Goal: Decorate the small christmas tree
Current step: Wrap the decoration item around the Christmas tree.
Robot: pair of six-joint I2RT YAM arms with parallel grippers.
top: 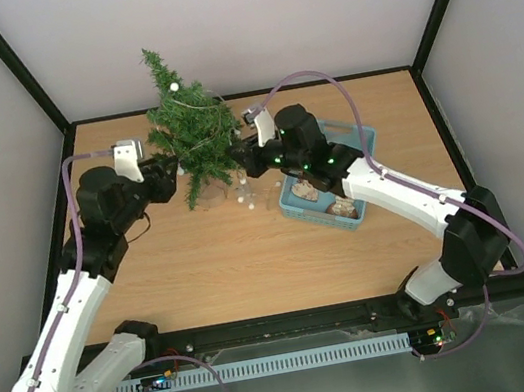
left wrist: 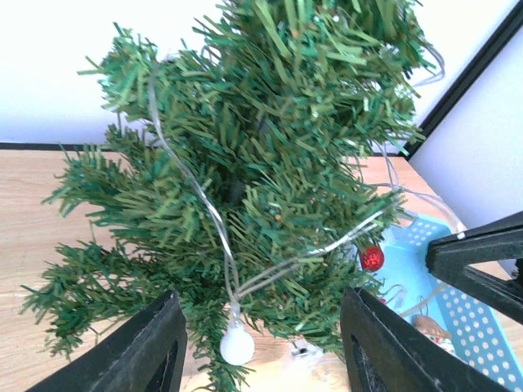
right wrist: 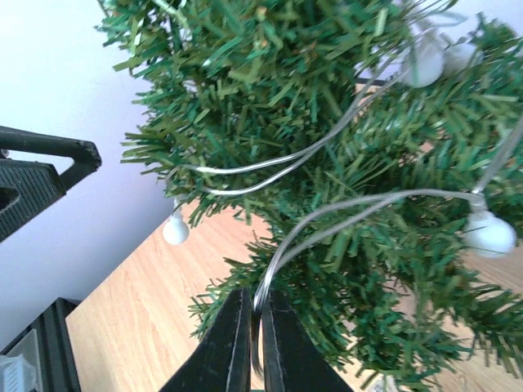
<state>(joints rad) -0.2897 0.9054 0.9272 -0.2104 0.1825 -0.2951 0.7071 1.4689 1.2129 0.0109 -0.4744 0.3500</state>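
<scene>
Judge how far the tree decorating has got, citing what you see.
Done: a light string and a red ball hang on the tree. In hand: the right fingers pinch the string; the left fingers straddle the tree low down, open. Left: ornaments lie in the basket.

I see bright, even light from above, with only faint shadows on the table (top: 255, 268). The white wall (left wrist: 49, 65) at upper left of my left wrist view blows out; the small christmas tree (left wrist: 270, 163) looks sharp.
</scene>
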